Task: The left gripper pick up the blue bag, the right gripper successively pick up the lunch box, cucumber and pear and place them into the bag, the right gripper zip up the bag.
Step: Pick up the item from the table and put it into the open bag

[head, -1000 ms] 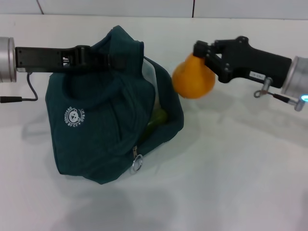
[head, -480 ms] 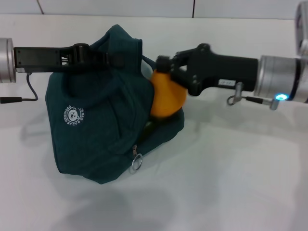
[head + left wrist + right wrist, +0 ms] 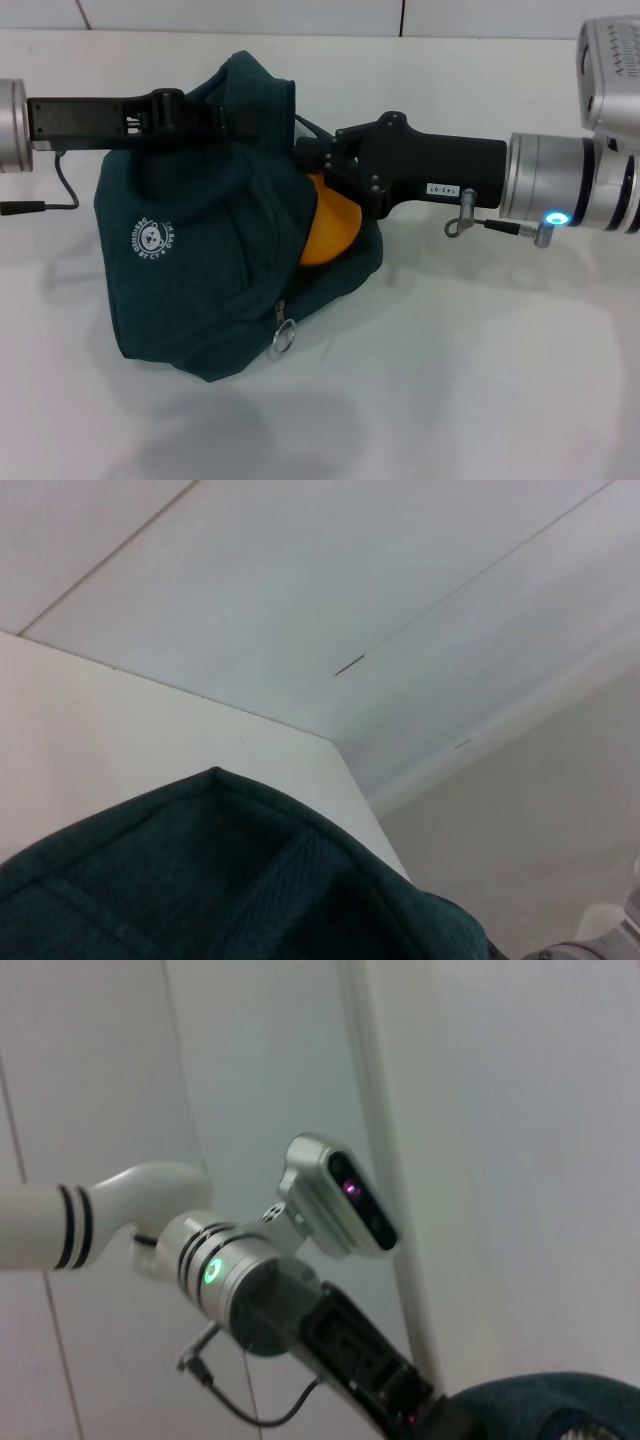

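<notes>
Item one, the blue bag: I see it standing on the white table, its top edge lifted and its mouth facing my right arm. A white round logo sits on its side panel; the ring of lettering around a small bear face is too small for me to read. A ring zipper pull hangs at the lower front seam.

Item two, the left gripper: it comes in from my left on its long black link, pinched onto the raised top fabric of the bag. Its fingertips are buried in the folds, so I judge the hold from the lifted cloth. The left wrist view gives me teal fabric, the white table, the wall behind and a bit of my right arm.

Item three, the right gripper: reached into the bag's mouth, its fingers clamped on the pear, which is half inside the opening, its upper part covered by the claw. A small white label on the black link carries print I cannot make out. A blue light glows on the silver arm section.

Item four, lunch box and cucumber: not visible to me; the pear and the bag wall block the interior.

Item five, right wrist view: shows my left arm with a green light, plus a sliver of bag.
</notes>
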